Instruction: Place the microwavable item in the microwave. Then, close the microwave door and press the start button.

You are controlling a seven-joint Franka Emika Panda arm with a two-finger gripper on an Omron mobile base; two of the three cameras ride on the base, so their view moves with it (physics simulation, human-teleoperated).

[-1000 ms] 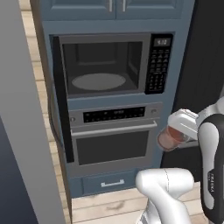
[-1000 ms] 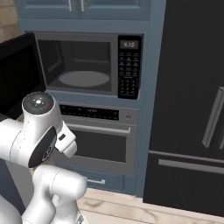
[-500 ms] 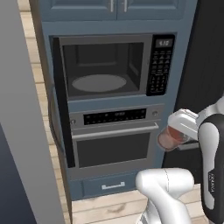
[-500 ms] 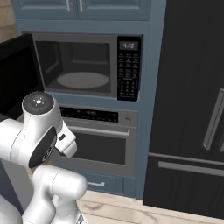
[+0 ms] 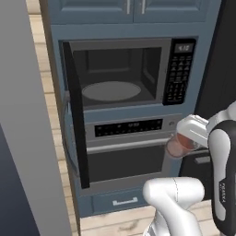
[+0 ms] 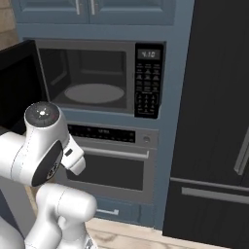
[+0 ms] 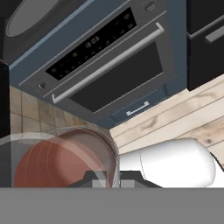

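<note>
The microwave (image 5: 117,76) stands with its door (image 5: 76,115) swung wide to the left, showing the round glass turntable (image 5: 110,91). Its keypad (image 5: 179,73) sits on the right under a small display. My gripper (image 5: 185,139) is low and to the right, in front of the oven, shut on the microwavable item (image 5: 175,148), a clear tumbler with reddish-brown contents. In the hand view the tumbler (image 7: 65,159) sits close at the bottom left, between the fingertips. The right base view shows the microwave (image 6: 92,82), its door (image 6: 17,82) and keypad (image 6: 147,87).
Below the microwave is an oven (image 5: 129,156) with a horizontal bar handle (image 7: 109,61) and a drawer (image 5: 120,202) under it. A dark fridge (image 6: 214,136) fills the right. A grey wall panel (image 5: 23,120) stands close on the left. The floor is light wood (image 7: 175,113).
The whole picture has shifted a little down and to the right, so the base has moved. The gripper still holds the tumbler at the same place beside the oven.
</note>
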